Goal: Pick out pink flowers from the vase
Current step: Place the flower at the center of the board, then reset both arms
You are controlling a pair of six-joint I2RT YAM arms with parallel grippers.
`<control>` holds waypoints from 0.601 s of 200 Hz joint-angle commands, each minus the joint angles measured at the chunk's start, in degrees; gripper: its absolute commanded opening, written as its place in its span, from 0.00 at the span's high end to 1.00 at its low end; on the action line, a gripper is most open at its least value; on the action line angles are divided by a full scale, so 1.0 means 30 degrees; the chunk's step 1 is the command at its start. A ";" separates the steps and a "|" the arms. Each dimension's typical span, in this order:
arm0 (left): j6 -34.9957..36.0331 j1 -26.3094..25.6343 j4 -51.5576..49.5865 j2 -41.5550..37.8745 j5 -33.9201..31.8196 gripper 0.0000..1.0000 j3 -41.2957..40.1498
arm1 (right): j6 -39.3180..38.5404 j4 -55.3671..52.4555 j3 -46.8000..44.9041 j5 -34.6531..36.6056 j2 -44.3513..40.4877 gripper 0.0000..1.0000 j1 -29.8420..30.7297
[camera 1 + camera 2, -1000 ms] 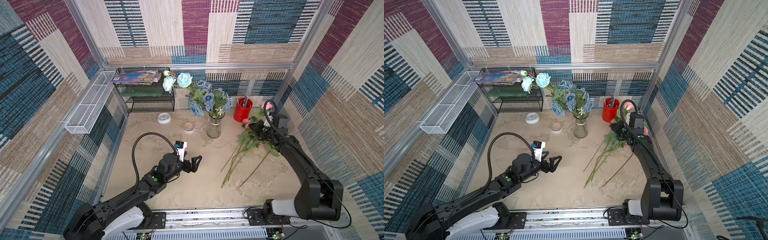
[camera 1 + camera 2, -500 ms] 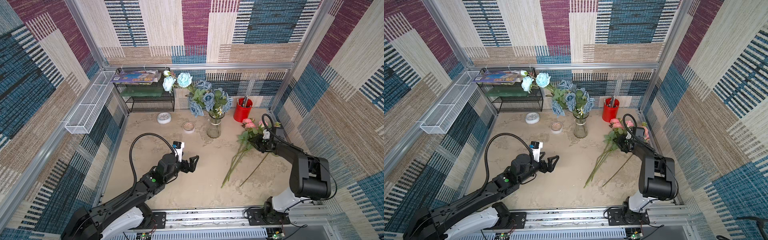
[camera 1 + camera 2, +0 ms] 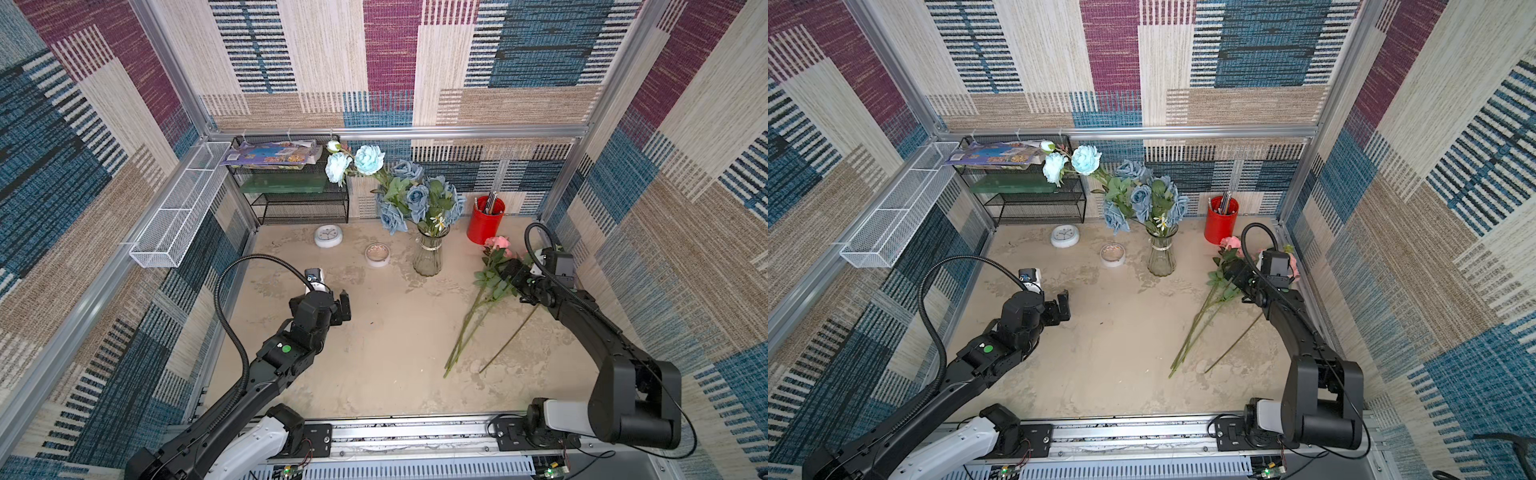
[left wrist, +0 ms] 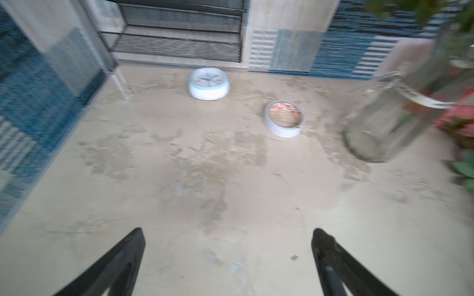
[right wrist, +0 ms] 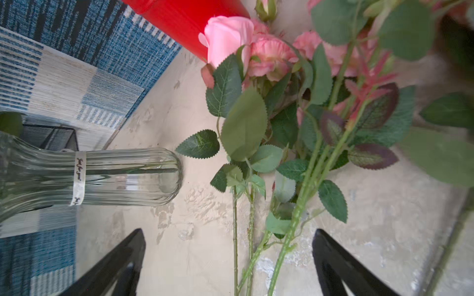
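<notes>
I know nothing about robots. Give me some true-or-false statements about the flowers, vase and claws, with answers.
1. The pink flowers lie on the table, outside the vase. True.
2. The vase holds only pink roses. False: it holds blue roses and a white daisy.
3. The right gripper is clamped on a stem. False: its jaws stand open, and the stems lie between them, ungripped.
4. The left gripper is open and empty. True.
5. The red pen cup has tipped over. False: it stands upright.

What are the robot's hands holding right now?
Nothing. The left gripper and right gripper are both open. The pink flowers lie on the table, stems between the right one's spread jaws.
</notes>
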 commanded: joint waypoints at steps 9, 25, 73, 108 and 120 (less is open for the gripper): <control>0.2486 0.3171 0.2701 0.1210 -0.1359 0.01 -0.1021 | -0.2396 0.4152 -0.2544 1.0227 -0.2561 0.04 0.3017; 0.2301 0.5638 0.3632 0.2754 0.0228 0.01 -0.1255 | -0.3150 0.7076 -0.4626 1.2718 -0.3786 0.04 0.4039; 0.3889 0.9330 0.5915 0.9942 0.3558 0.01 0.0397 | -0.5367 1.3633 -0.7979 1.7148 -0.3376 0.04 0.4219; 0.4271 0.9657 1.0520 1.1241 0.5041 0.01 -0.0352 | -0.6935 1.9200 -0.9470 1.4122 -0.1153 0.04 0.2648; 0.4943 0.9717 1.2023 1.1502 0.6040 0.01 -0.0807 | -0.7500 2.0977 -1.0130 1.2959 -0.0768 0.04 0.2092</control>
